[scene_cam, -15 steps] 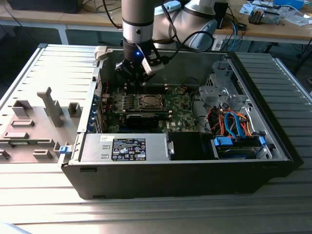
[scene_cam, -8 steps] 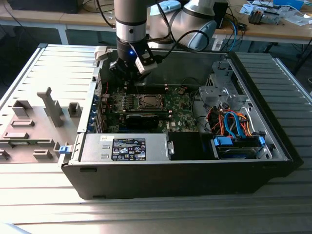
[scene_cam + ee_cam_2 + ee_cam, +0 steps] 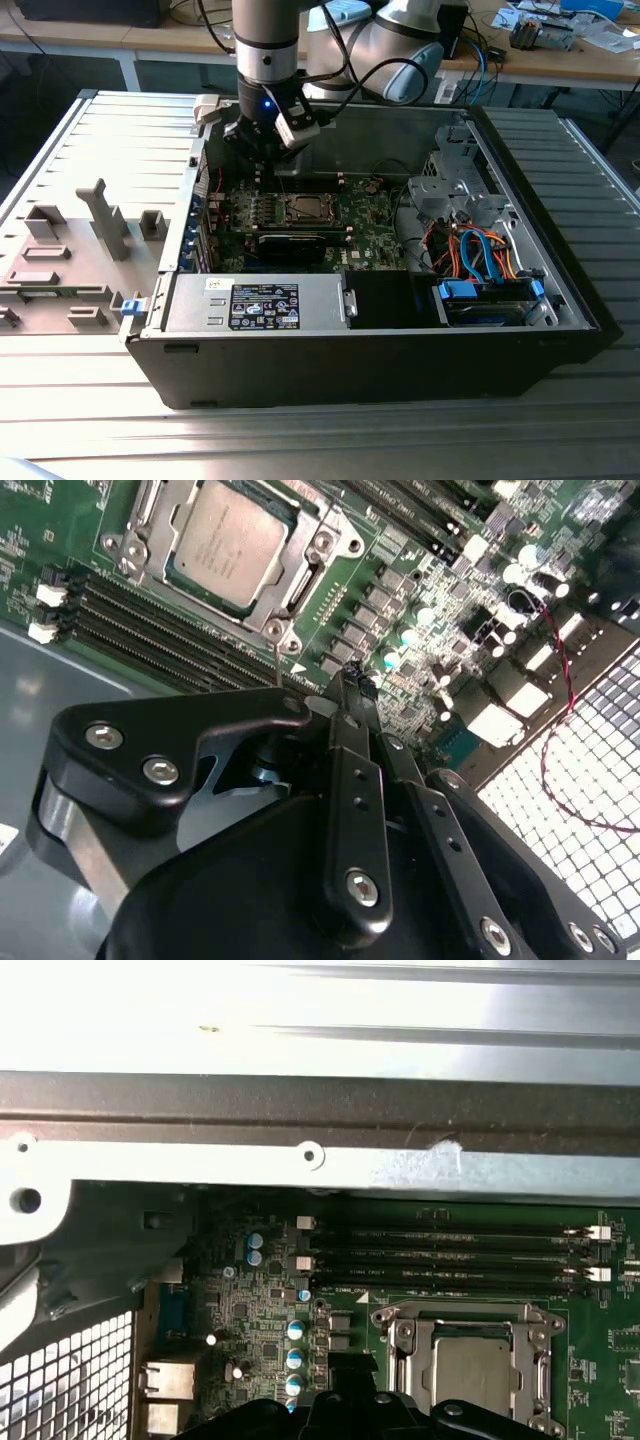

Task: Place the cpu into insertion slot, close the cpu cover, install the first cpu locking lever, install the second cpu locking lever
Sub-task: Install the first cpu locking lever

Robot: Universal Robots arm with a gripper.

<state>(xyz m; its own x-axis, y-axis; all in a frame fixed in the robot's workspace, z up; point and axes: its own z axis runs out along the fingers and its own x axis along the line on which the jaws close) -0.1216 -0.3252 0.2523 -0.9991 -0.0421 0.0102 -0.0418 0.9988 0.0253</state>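
Resting on the slatted grey surface (image 3: 300, 440), one open black computer case, lying on its side with one green motherboard (image 3: 370, 235) flat inside. Seated in the one insertion slot (image 3: 228, 552) near the board's middle: one cpu (image 3: 222, 538), dull silver top up, visible in both wrist views, also at (image 3: 472, 1368). Framing that chip, one cpu cover (image 3: 300, 550), silvery, lying flat around it with its square opening showing the chip's top; the cover's edge also seen at (image 3: 400, 1345) in the first wrist view. Standing beside the socket, one thin metal lever rod (image 3: 277, 658), raised off the board; a second lever cannot be made out. Running just beside the socket, four long black memory slots (image 3: 450, 1255) in parallel, apparently unfilled. Sitting along the case's near wall in the exterior view, one grey power supply box (image 3: 255, 305) with a black label, and toward the exterior view's right one metal drive cage (image 3: 455, 195) with blue and orange cables (image 3: 470, 255) below it. Lying on the surface at the exterior view's left, one grey side panel (image 3: 70, 250) with moulded upright pieces. Hanging over the case's back edge, just off the board and near the socket, one arm with its gripper (image 3: 262, 150), also at (image 3: 345, 695); black jaws drawn narrow, close together at the tips, gripping nothing visible.
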